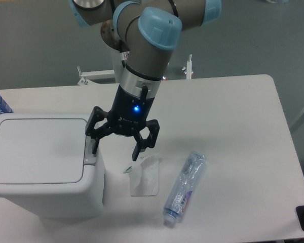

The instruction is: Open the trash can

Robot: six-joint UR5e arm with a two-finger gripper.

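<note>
A white trash can (40, 167), lid closed, sits on a table (233, 126). The hand (116, 148), fingers apart, hovers beside its grey push-button tab (89, 159). The rigid plastic likely needs only a firm press there.

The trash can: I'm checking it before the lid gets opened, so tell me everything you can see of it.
The large white boxy plastic trash can stands at the table's near left, rounded at its corners. Its flat lid lies shut, outlined by a thin grey seam. A small grey push-button tab sits at the lid's right edge. The open black pincer has one finger right at the tab; contact is unclear.
</note>
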